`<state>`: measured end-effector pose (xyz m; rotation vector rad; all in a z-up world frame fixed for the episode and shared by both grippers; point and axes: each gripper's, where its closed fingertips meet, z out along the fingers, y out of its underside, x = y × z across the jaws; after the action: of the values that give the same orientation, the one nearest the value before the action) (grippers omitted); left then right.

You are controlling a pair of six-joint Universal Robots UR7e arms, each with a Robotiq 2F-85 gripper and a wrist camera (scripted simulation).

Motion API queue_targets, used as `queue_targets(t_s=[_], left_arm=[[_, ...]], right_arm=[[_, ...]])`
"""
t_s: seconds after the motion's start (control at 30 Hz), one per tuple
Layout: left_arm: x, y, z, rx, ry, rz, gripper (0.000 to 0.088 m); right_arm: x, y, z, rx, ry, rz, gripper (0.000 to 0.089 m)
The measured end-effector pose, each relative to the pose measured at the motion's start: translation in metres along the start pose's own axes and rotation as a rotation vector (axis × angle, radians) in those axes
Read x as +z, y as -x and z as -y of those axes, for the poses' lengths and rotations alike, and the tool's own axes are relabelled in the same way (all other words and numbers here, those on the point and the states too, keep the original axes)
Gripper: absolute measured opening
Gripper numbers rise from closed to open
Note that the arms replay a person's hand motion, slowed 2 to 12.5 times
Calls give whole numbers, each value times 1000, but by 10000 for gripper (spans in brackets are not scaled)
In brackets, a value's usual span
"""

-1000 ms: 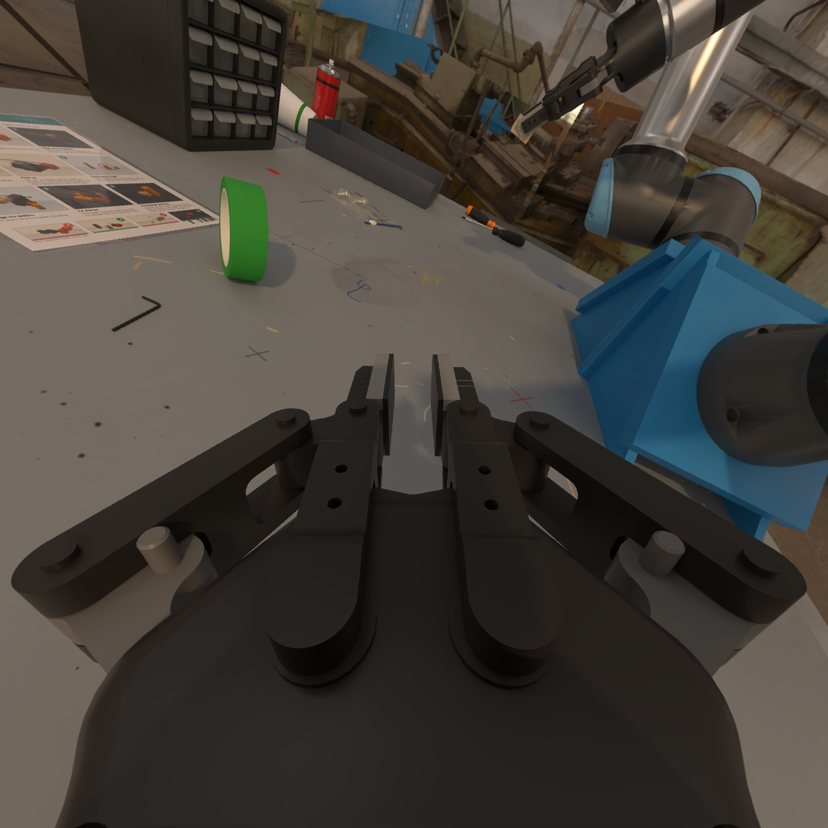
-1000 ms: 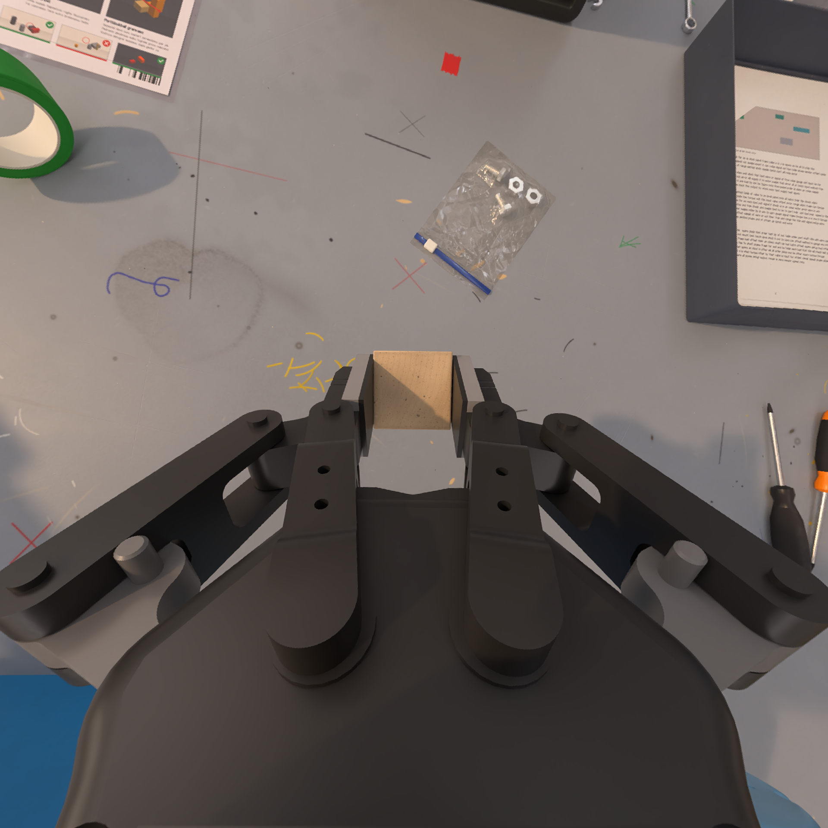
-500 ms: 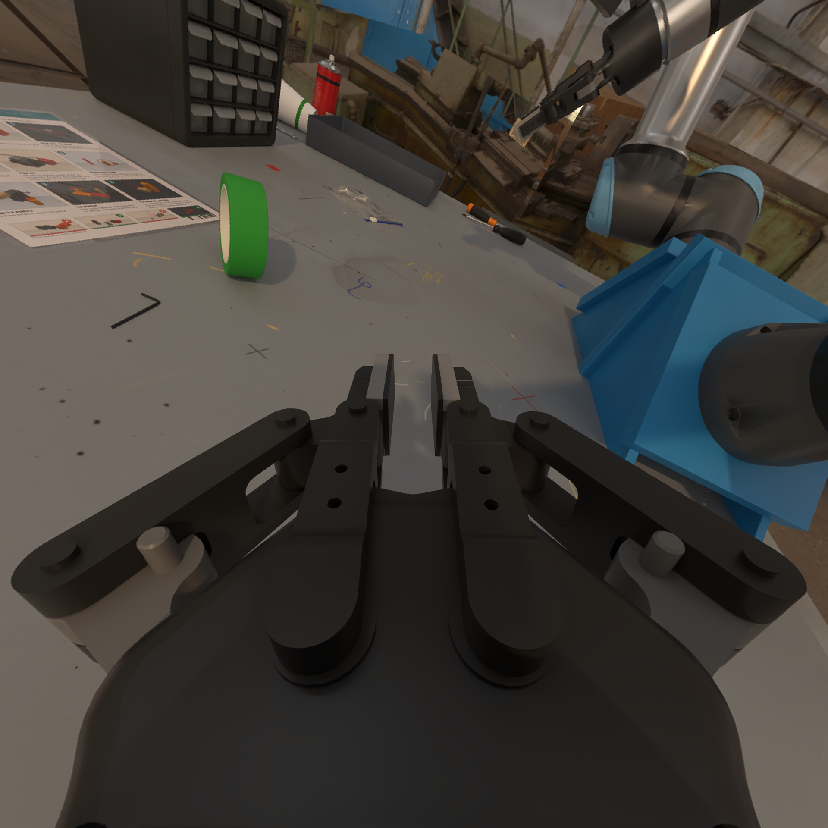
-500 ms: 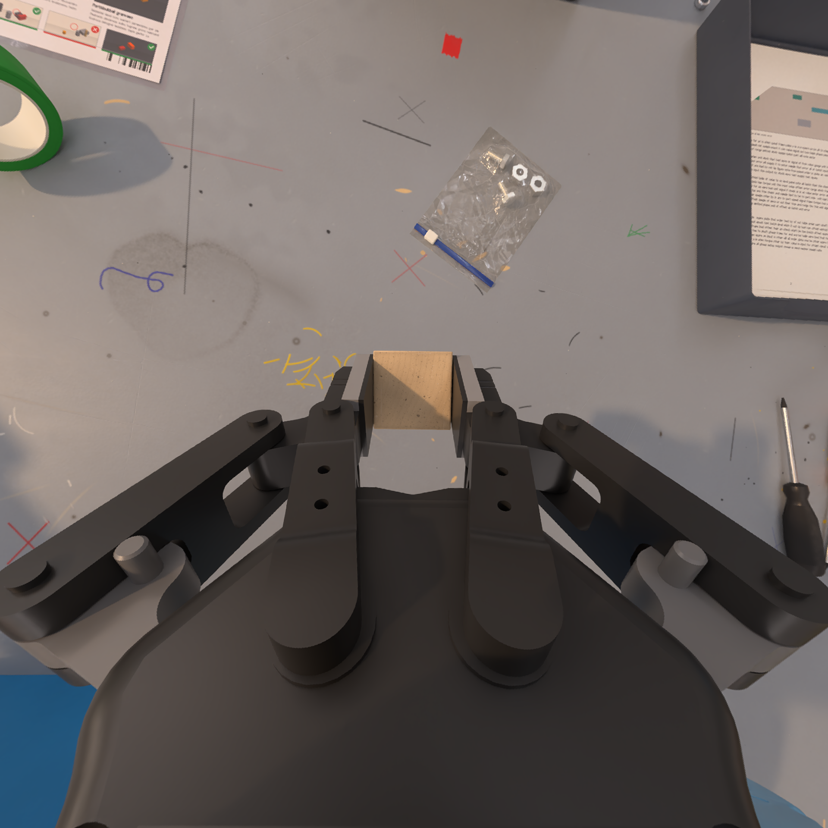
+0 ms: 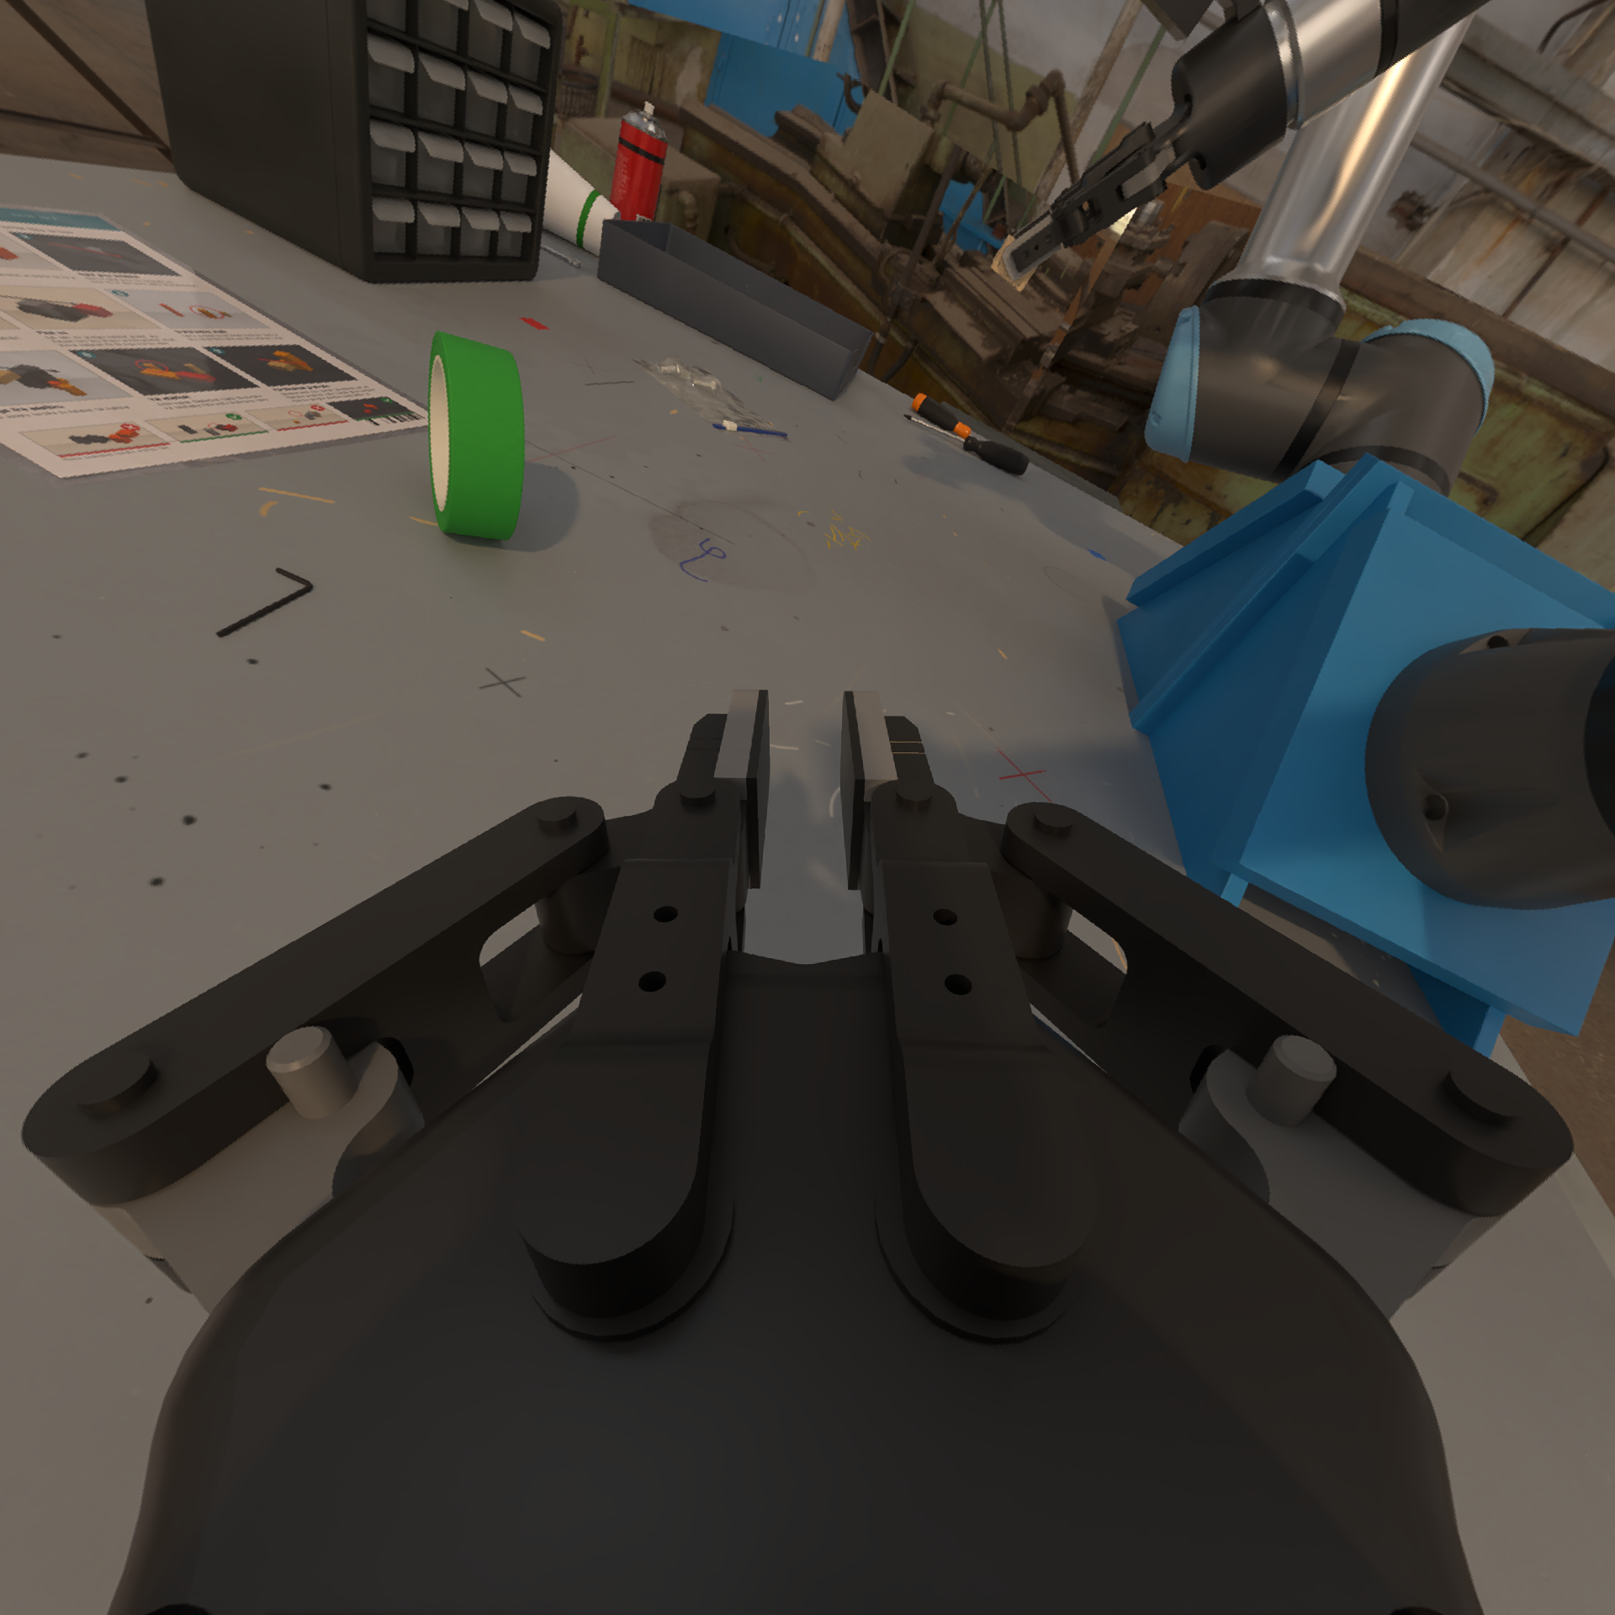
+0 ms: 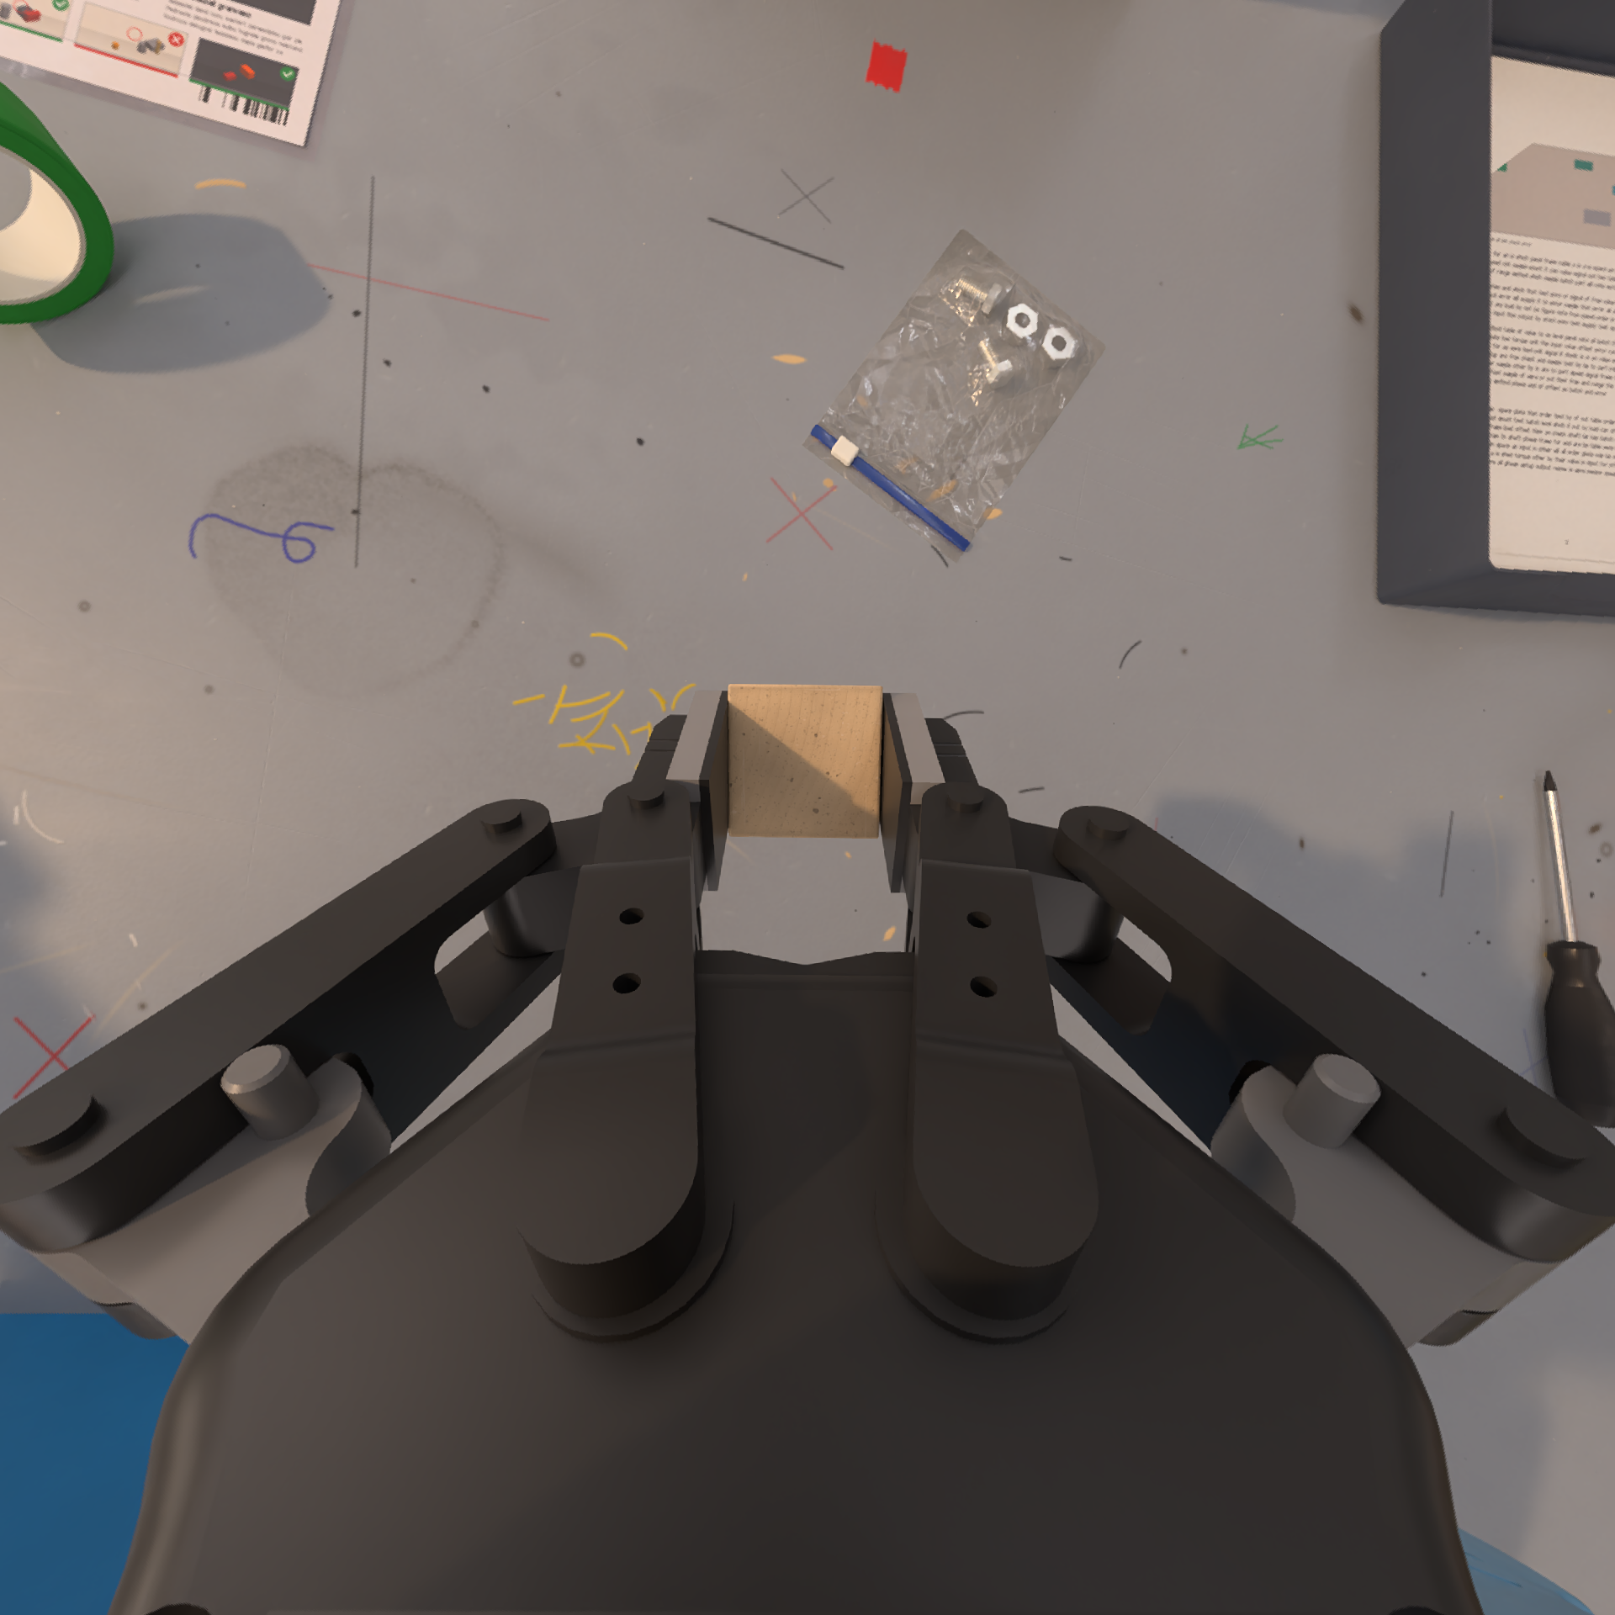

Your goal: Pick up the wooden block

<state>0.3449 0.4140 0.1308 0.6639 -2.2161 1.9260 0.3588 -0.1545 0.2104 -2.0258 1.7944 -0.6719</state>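
Note:
The wooden block (image 6: 802,758) is a pale tan cube held between the pads of my right gripper (image 6: 804,725), which is shut on it and carries it well above the grey table (image 6: 612,393). In the left wrist view the right gripper (image 5: 1062,229) shows high at the upper right with the pale block (image 5: 1018,256) at its tips. My left gripper (image 5: 805,734) hangs low over the table with a narrow gap between its pads and nothing in it.
A green tape roll (image 5: 476,435) stands on edge at the left. A bag of bolts (image 6: 957,393), a grey tray (image 6: 1433,350), a screwdriver (image 6: 1573,961), a hex key (image 5: 262,603), a printed sheet (image 5: 157,350) and a black drawer cabinet (image 5: 367,131) are on the table. A blue arm base (image 5: 1355,743) stands at the right.
My right gripper has come down a little lower with the block still in it, and the table shifts in its view. The left gripper's jaws have not changed.

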Motion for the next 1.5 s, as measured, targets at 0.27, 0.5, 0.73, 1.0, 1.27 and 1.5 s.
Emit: queue_targets(t_s=[0.27,0.5,0.73,1.0,1.27,1.5], left_arm=[[1,0,-1,-1,4,-2,150],[0,-1,0,1,4,-1,150],[0,-1,0,2,3,-1,150],[0,-1,0,3,2,-1,150],[0,-1,0,3,2,-1,150],[0,-1,0,3,2,-1,150]], right_arm=[[2,0,-2,1,4,3,294],[3,0,-3,2,9,4,294],[3,0,-4,2,11,5,294],[2,0,-5,4,12,5,294],[3,0,-6,2,17,7,294],[3,1,-6,2,17,9,294]])
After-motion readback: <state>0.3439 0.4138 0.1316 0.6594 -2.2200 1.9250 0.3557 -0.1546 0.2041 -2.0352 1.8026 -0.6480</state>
